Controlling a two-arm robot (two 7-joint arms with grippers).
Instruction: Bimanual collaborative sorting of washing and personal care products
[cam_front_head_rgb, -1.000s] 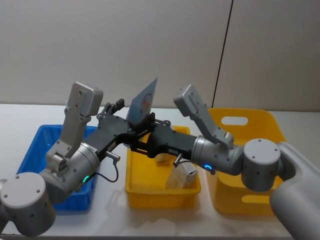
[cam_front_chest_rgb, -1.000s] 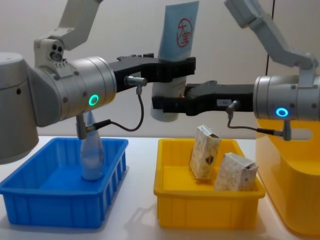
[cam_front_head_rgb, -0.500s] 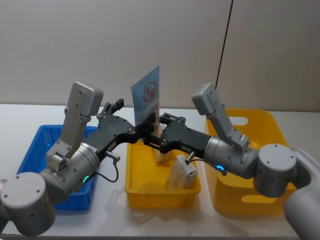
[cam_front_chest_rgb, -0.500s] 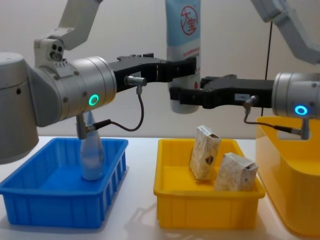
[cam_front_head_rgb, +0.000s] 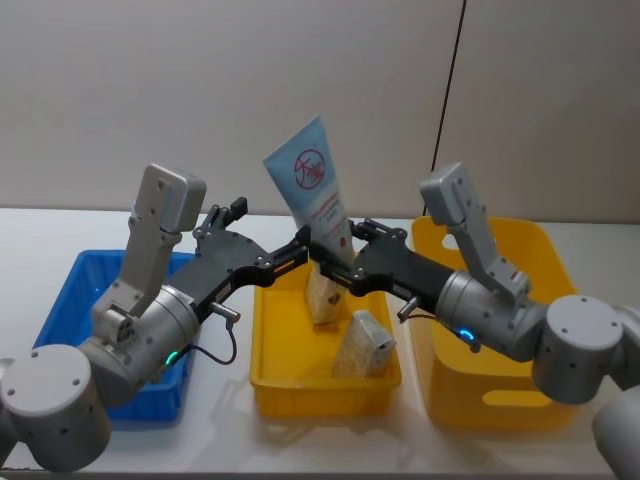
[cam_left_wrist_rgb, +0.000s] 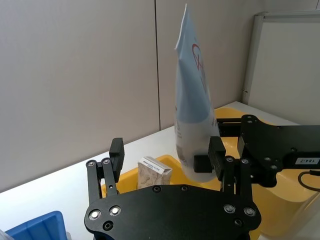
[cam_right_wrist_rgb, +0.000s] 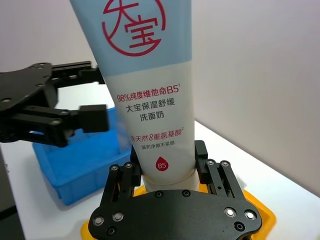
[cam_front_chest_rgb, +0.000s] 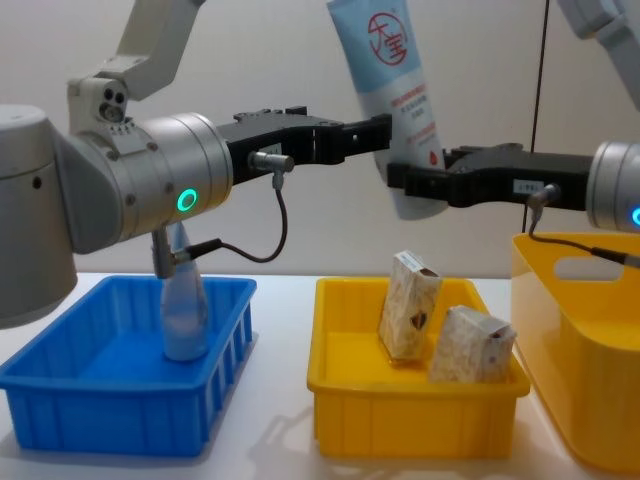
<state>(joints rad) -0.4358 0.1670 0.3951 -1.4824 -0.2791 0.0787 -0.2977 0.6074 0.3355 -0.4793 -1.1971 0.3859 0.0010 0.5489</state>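
Our right gripper (cam_right_wrist_rgb: 167, 165) is clamped on the tube (cam_right_wrist_rgb: 146, 75) low down, near the cap end, with one finger on each side. The cap end shows below the gripper's fingers. From the grip the tube rises tilted, its flat crimped end leaning toward our left. That end is cut off by the top edge in the chest and right wrist views. The tube hangs in the air above the tray (cam_front_chest_rgb: 400, 388), clear of what lies in it. Our left gripper (cam_left_wrist_rgb: 166, 152) reaches in from the left at about the same height, its jaws spread wide. The tube stands just beside one of its fingers (cam_left_wrist_rgb: 216, 150), and we cannot tell whether they touch. In the tray, two cartons (cam_front_chest_rgb: 410, 305) stand close together, both leaning, the left one's base showing on the tray floor. Farther left, the bottle (cam_front_chest_rgb: 183, 315) stands upright in the blue bin (cam_front_chest_rgb: 100, 405), its top hidden behind our left arm. At the right, the yellow bin (cam_front_chest_rgb: 580, 350) is cut off by the frame edge.
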